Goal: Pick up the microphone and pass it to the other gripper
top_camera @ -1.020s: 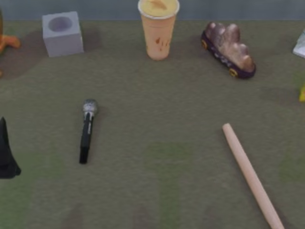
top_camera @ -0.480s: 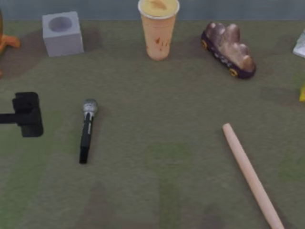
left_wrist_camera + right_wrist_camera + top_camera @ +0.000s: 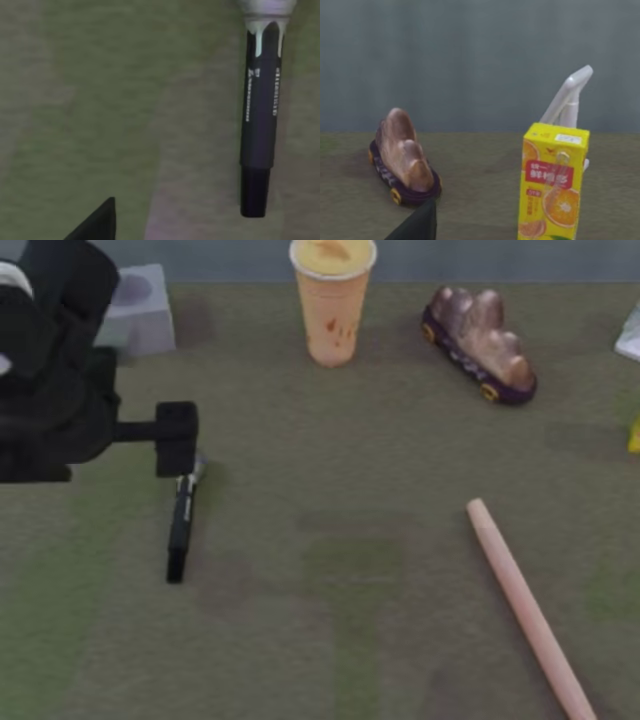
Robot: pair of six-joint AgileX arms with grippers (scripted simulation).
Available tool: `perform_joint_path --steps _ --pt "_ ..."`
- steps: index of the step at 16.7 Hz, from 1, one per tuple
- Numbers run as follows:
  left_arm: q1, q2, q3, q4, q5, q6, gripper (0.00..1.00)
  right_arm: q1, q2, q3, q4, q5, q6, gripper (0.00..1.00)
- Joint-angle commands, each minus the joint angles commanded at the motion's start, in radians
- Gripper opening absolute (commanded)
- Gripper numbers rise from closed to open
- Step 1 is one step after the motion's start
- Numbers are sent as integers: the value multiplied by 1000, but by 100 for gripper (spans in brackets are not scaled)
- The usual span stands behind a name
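The microphone [image 3: 179,526] lies on the table at the left, its black handle pointing toward the near edge. Its silver head is mostly covered in the top view by my left gripper [image 3: 177,440], which hovers open just above it without touching. In the left wrist view the microphone [image 3: 260,120] lies on the cloth, its head partly cut off by the top edge, apart from the one black fingertip [image 3: 100,220] that shows. My right gripper is outside the top view; its wrist view shows one black fingertip [image 3: 422,220] over bare table, open, holding nothing.
An orange cup [image 3: 333,305], a grey cube [image 3: 150,320] and a brown shoe on wheels [image 3: 480,340] stand along the back. A long pale pink rod [image 3: 525,605] lies at the right front. A yellow juice carton [image 3: 552,190] and white spray bottle [image 3: 570,95] stand near the right gripper.
My left arm has come in from the left edge and moved right, bringing its gripper over the microphone's head. The microphone has not moved.
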Motion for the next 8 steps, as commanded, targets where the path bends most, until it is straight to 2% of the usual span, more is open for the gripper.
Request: perform_joint_path --steps 4,8 --pt "-44 225 159 -111 2 -37 100 0 0 0 0 0 0 100" --pt "-57 284 202 -141 3 -47 100 0 0 0 0 0 0 100"
